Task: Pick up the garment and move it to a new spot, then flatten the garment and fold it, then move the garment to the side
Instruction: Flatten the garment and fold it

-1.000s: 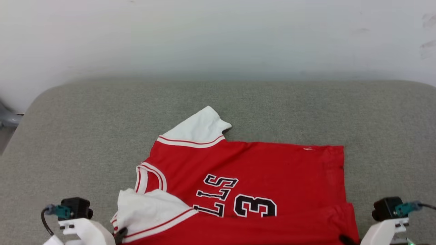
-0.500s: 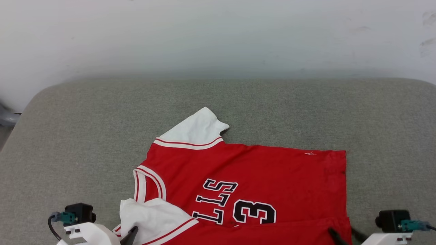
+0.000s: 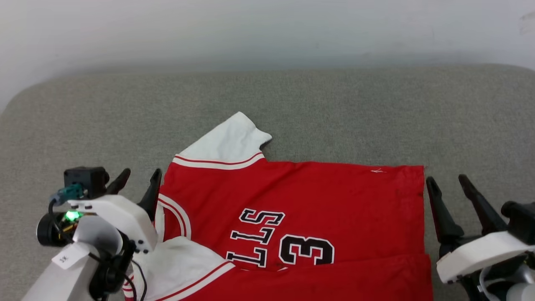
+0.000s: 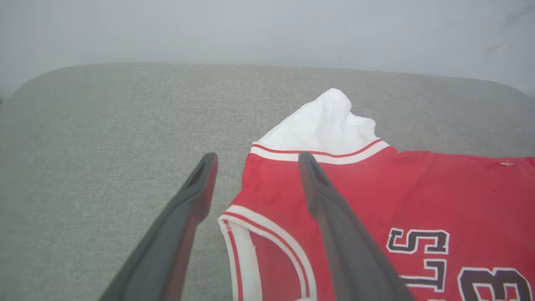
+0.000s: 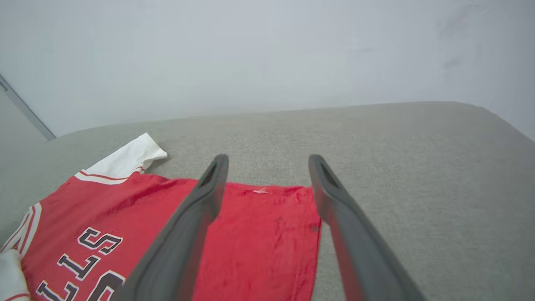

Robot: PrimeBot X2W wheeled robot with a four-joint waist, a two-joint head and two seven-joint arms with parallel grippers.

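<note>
While the garment [image 3: 317, 196] lies spread on the grey padded surface [image 3: 334, 108], lettering and number 3 facing up, neither arm holds it. Its collar points to the robot's left and its hem to the right, and it sits toward the near edge of the surface.

The left pincer [image 3: 140, 175] stands spread just beside the collar and shoulder. In the left wrist view its [image 4: 257, 159] two fingers straddle the shoulder edge of the jersey [image 4: 418, 192], one over red cloth and one over bare grey, with nothing pinched between them. The right pincer [image 3: 447, 180] is spread too, just beside the hem. In the right wrist view it [image 5: 268, 159] frames the hem end of the cloth [image 5: 250, 234] and grips nothing. Whether any fingertip touches the fabric I cannot tell.

As for progress, the flattening looks largely done, since the red body lies smooth with few wrinkles. Folding seems begun: a red band along the near edge overlaps the bottom of the number, and the near white sleeve lies turned in over the chest. The far white sleeve pokes out flat beyond the shoulder, so it is likely to need tucking in, followed by further folds. The last step, moving the folded garment to the side, is not yet done.
</note>
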